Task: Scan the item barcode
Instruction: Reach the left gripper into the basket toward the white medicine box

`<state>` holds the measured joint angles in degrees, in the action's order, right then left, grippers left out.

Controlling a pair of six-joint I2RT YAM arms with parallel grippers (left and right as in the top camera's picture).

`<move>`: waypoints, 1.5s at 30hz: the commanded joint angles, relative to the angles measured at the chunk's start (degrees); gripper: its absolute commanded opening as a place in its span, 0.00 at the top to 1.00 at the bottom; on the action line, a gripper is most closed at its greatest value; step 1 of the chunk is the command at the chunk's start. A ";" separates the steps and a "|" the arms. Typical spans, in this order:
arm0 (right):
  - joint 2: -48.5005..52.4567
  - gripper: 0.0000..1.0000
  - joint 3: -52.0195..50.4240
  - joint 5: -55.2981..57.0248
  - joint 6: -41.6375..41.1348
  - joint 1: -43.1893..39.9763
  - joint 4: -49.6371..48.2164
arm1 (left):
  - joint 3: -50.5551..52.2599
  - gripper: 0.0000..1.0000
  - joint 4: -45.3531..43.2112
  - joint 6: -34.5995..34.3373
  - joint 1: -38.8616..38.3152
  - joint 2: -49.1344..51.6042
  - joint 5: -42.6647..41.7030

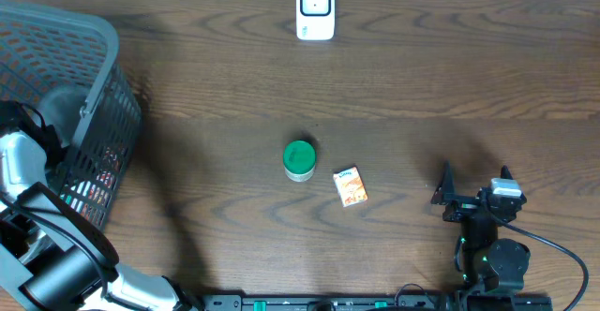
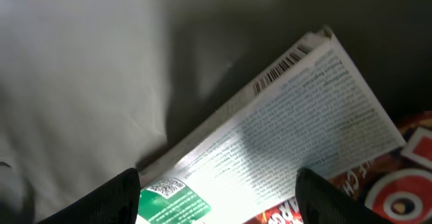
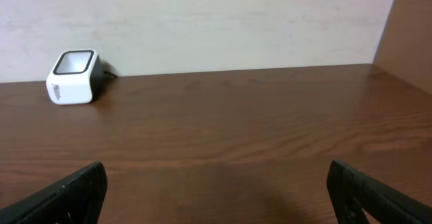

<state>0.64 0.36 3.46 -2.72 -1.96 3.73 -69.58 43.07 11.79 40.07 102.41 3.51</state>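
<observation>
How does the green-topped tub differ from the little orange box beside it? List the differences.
Shape: the green-topped tub is round; the orange box is rectangular.
Colour: the tub's top is plain green; the box's face is orange with print and a pale edge.
Pose: the tub seems to stand upright, top to the overhead camera; the box lies flat, turned slightly askew.
Shared: both rest on the wooden table, close together but apart.

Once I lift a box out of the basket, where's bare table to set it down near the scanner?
Bare wood runs between the scanner and the green tub, and across the far right corner. Also free: between the basket and the tub. Crowded: tub, small orange box and right pincer near the front.
</observation>
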 commanded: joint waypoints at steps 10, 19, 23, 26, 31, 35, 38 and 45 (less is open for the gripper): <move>-0.24 0.01 -0.04 0.55 0.46 0.46 0.20 | 1.38 0.23 -4.70 -4.15 1.75 0.26 7.32; -0.24 0.01 -0.04 0.52 0.46 0.46 0.20 | 1.14 0.23 -3.32 -3.85 1.75 -0.79 3.39; -0.24 0.01 -0.04 0.55 0.46 0.46 0.20 | 0.72 0.03 -3.10 -3.76 1.75 -3.04 3.32; -0.24 0.01 -0.04 0.52 0.46 0.46 0.20 | 0.17 0.01 -1.77 1.70 1.75 -5.86 0.20; -0.24 0.01 -0.04 0.52 0.44 0.46 0.20 | 0.17 0.02 -0.85 7.87 1.75 -11.58 -6.10; -0.24 0.01 -0.04 0.52 0.46 0.46 0.20 | 0.17 0.00 -0.11 7.04 1.75 -13.31 -3.26; -0.24 0.01 -0.04 0.55 0.46 0.46 0.20 | 0.24 0.02 0.13 5.03 1.75 -13.33 -1.66; -0.24 0.01 -0.04 0.55 0.46 0.46 0.20 | 0.24 0.02 0.94 8.39 1.75 -13.11 -1.57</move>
<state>0.64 0.36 3.46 -2.72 -1.96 3.73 -69.04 43.66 16.99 41.54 89.03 1.50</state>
